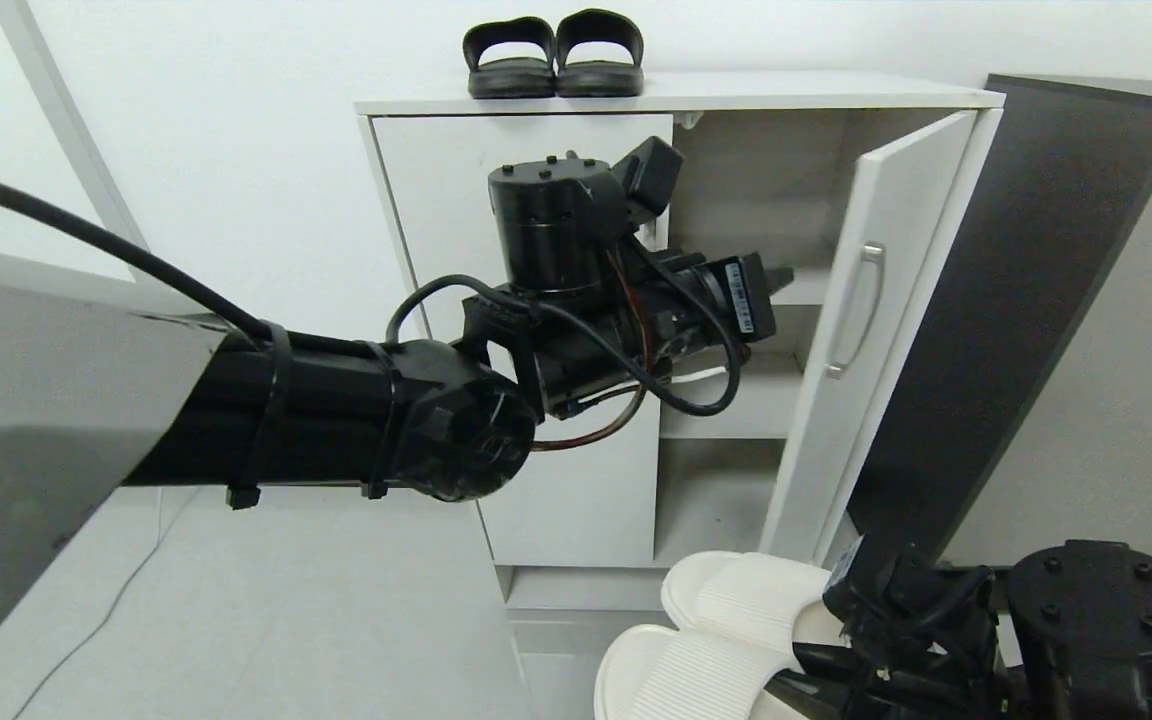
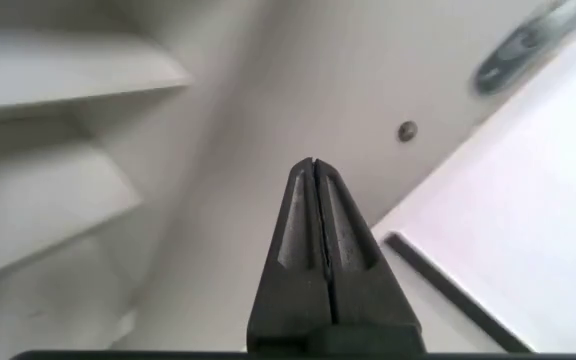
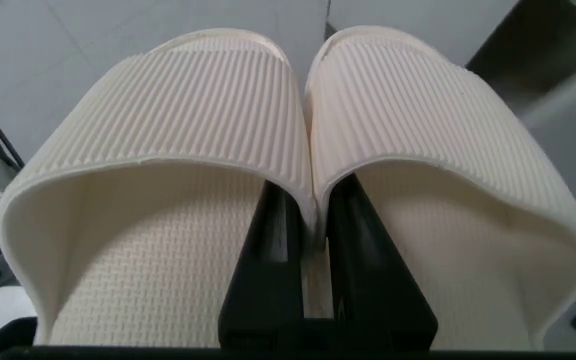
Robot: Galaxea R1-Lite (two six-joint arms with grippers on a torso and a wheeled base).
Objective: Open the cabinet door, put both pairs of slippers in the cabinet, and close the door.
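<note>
A white cabinet stands ahead with its right door swung open and its left door closed. A pair of black slippers rests on its top. My left gripper is shut with nothing in it, its tips inside the open compartment beside the shelves. Low at the front, my right gripper is shut on a pair of white ribbed slippers, one finger inside each slipper and pinching their touching inner walls. The white pair hangs in front of the cabinet's base.
The open door's metal handle faces me. A tall dark grey panel stands just right of the door. Inside, shelves split the compartment. Pale floor lies open to the left, with a thin cable on it.
</note>
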